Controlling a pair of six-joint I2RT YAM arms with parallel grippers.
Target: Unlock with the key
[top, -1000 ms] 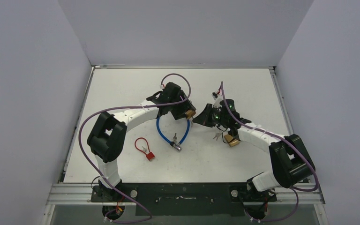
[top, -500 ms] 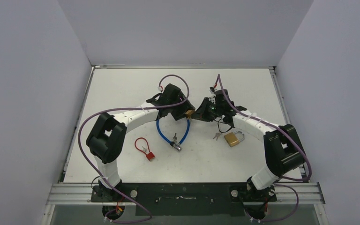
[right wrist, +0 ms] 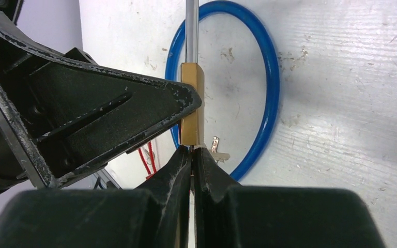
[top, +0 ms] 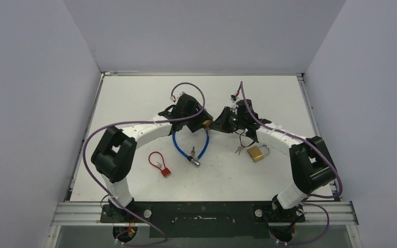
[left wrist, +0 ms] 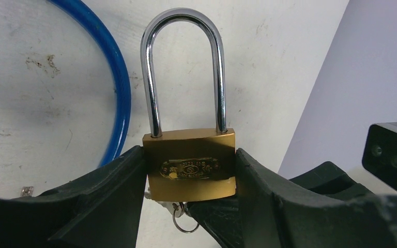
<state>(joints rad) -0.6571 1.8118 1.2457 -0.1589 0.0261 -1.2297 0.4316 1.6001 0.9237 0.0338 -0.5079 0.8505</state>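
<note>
A brass padlock point(left wrist: 190, 164) with a steel shackle point(left wrist: 183, 67) seated in its body is clamped by its sides in my left gripper point(left wrist: 190, 155), held above the table point(top: 134, 98). My right gripper point(right wrist: 192, 152) is shut on the key point(right wrist: 192, 155), its tips pressed against the underside of the padlock point(right wrist: 191, 103). The key's blade is hidden between my fingers and the lock. A key ring point(left wrist: 184, 219) and a spare key point(right wrist: 217, 152) dangle under the lock. From above, both grippers point(top: 202, 124) point(top: 218, 125) meet mid-table.
A blue cable lock point(top: 191, 147) lies just below the held padlock. To the left of it lies a red cable lock point(top: 159, 164). A second brass padlock point(top: 257, 152) and loose keys point(top: 239, 150) lie under the right forearm. Walls enclose three sides.
The right arm has swung back and left, uncovering the second padlock, and its gripper has closed up to the held padlock. The left gripper and padlock shifted slightly back-left.
</note>
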